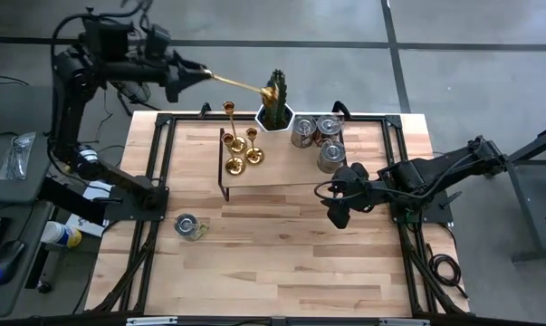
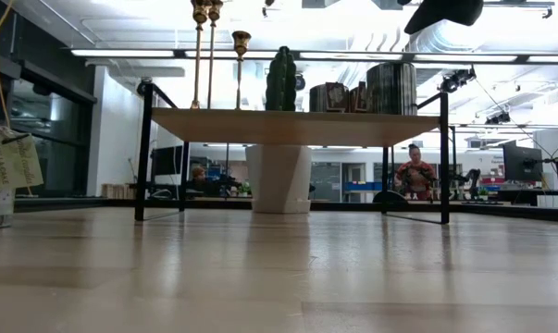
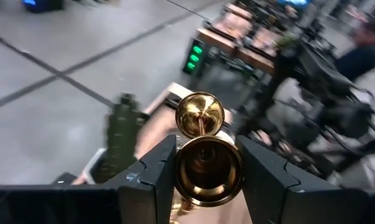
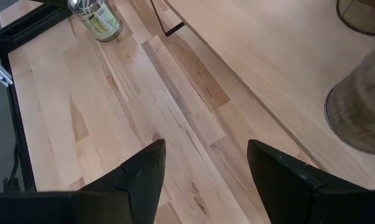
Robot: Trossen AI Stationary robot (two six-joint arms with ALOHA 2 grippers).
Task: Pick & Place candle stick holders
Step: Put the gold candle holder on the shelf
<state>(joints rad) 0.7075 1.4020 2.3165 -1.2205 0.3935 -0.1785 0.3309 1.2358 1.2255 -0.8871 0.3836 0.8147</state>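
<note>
My left gripper (image 1: 198, 72) is up beyond the table's far left corner, shut on a gold candle stick holder (image 1: 241, 85) that reaches out toward the cactus pot (image 1: 275, 107). It also shows in the left wrist view (image 3: 206, 148). Three more gold holders (image 1: 241, 149) stand on their round bases on the left end of the raised wooden shelf (image 1: 300, 172); they also show in the low view (image 2: 241, 42). My right gripper (image 1: 338, 214) hangs open and empty over the table, in front of the shelf's right part; its wrist view (image 4: 206, 180) shows bare wood between the fingers. My left gripper pinches a wide round part of the holder (image 3: 207, 171) between its two fingers (image 3: 157, 174), at the end nearest the wrist. The fingers lie along the holder. It is lifted clear and lies nearly level, its stem and far flared end (image 1: 268, 93) sticking out ahead toward the cactus.
A cactus in a white pot stands at the shelf's far edge. Three silver tins (image 1: 320, 138) stand on the shelf's right part. A small glass jar with a tag (image 1: 189, 226) stands on the table at the left. Black frame rails (image 1: 155, 181) run along the table's sides.
</note>
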